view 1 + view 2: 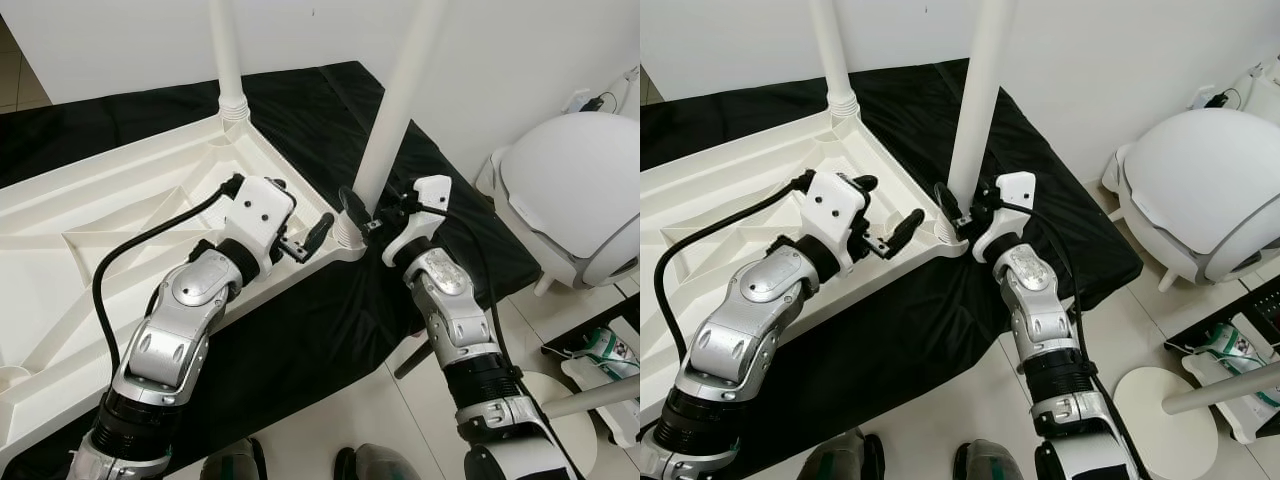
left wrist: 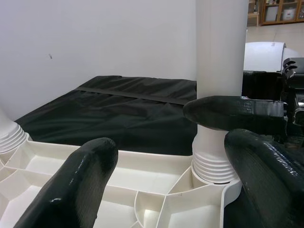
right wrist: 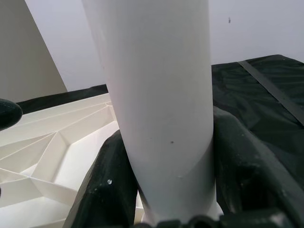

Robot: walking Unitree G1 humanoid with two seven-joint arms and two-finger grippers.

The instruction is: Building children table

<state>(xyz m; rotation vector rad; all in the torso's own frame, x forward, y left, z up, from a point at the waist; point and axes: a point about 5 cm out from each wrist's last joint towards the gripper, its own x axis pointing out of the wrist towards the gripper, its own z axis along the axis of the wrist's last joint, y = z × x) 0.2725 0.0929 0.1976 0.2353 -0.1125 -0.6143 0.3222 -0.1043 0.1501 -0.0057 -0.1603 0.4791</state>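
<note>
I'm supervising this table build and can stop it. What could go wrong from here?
The right gripper clamps the near leg low down, so the tall leg could tilt and cross-thread in its corner socket. The open left gripper only hovers over the tabletop, which might slide on the black cloth.

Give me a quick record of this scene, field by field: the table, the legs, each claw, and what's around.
Tabletop: white ribbed tabletop, upside down on a black cloth
Far leg: white leg upright in the far corner socket
Near leg: white leg upright in the near corner socket
Right claw: right claw shut around the near leg's base
Left claw: left claw open, over the tabletop edge beside that leg
Nearby: white domed appliance on the floor, robot's right
</note>
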